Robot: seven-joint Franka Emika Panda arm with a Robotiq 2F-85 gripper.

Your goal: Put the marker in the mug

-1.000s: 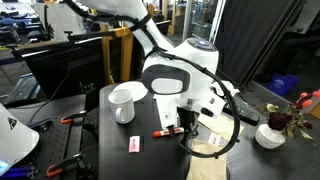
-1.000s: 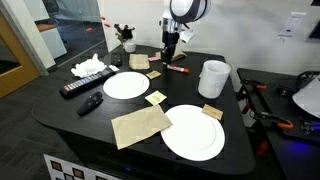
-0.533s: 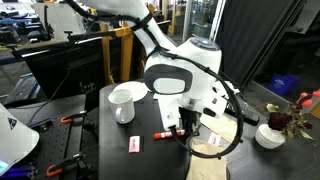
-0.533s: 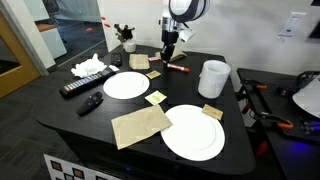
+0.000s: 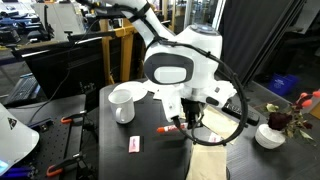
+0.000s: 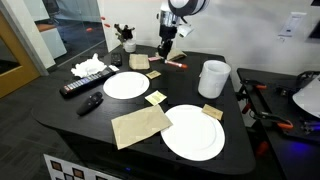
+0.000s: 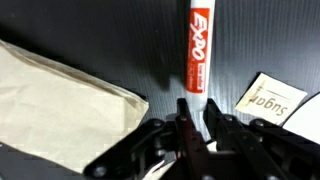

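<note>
The marker (image 7: 197, 50) is a red and white stick. In the wrist view its lower end sits between my gripper (image 7: 195, 112) fingers, which are shut on it. In both exterior views the gripper (image 5: 186, 118) (image 6: 165, 47) holds the marker (image 5: 169, 128) (image 6: 175, 62) just above the black table, with the free end tilted down. The white mug (image 5: 122, 102) (image 6: 212, 78) stands upright on the table, apart from the gripper and off to one side.
Two white plates (image 6: 126, 85) (image 6: 193, 131), a brown napkin (image 6: 140, 125) (image 7: 60, 90), a sugar packet (image 7: 268, 100), small cards (image 6: 155, 97) (image 5: 134, 144), a remote (image 6: 80, 88) and white tissues (image 6: 90, 67) lie on the table. A white flower pot sits near the table edge.
The arm has risen and swung a little, and the marker has come up off the table with the gripper.
</note>
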